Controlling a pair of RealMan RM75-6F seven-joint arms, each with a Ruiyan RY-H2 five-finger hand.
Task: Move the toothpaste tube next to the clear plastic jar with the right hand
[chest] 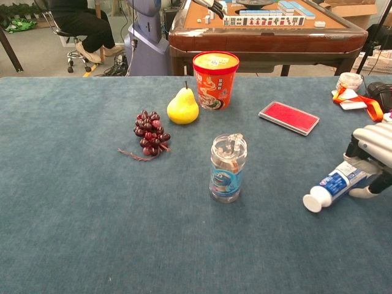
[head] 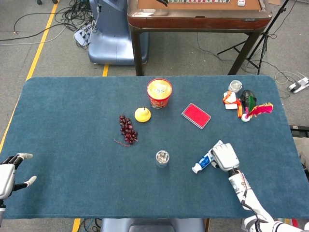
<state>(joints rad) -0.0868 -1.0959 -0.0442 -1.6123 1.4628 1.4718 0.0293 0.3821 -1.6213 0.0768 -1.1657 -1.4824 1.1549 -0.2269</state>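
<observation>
The white and blue toothpaste tube (head: pixel 203 162) (chest: pixel 335 182) lies on the blue table cloth right of the clear plastic jar (head: pixel 162 157) (chest: pixel 228 168), its white cap pointing left toward the jar. A gap remains between cap and jar. My right hand (head: pixel 224 155) (chest: pixel 373 150) covers the tube's tail end, fingers curled over it and the thumb underneath, gripping it. The tail's tip sticks out past the hand. My left hand (head: pixel 8 173) hovers at the table's front left edge, fingers apart and holding nothing; the chest view does not show it.
Behind the jar stand a red noodle cup (head: pixel 159 93), a yellow pear (head: pixel 142 114) and dark grapes (head: pixel 127 129). A flat red case (head: pixel 196 115) lies behind the tube. Small clutter (head: pixel 244 104) sits at the back right corner. A brown table stands beyond.
</observation>
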